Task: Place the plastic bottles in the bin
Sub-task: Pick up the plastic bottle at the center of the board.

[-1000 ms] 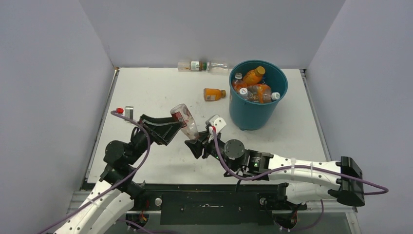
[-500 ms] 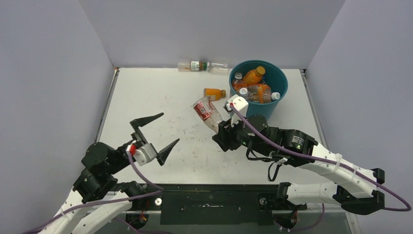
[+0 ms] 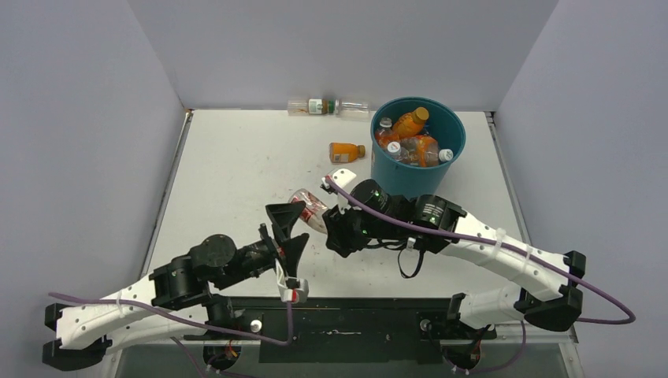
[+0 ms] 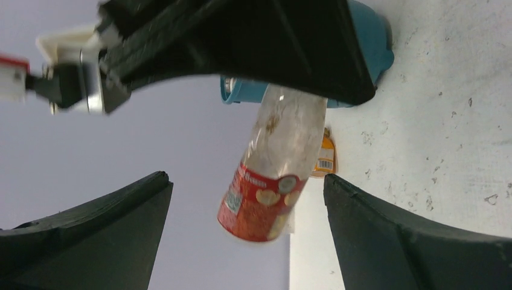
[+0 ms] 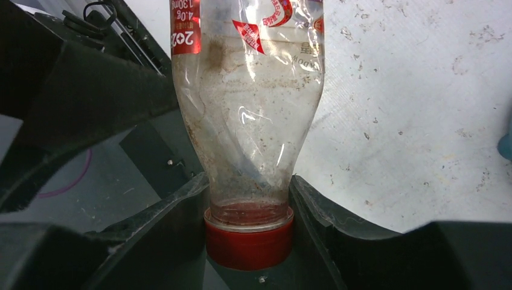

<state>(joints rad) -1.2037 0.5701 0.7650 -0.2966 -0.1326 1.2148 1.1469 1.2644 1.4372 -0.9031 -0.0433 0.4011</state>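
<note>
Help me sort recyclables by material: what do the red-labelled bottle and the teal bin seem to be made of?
The red-labelled bottle looks like thin, glossy clear plastic: see-through walls with bright glints. Its red cap seems opaque, probably stiffer plastic. The teal bin looks like thicker opaque plastic, likely moulded: smooth wall, soft sheen, even rounded rim.
</note>
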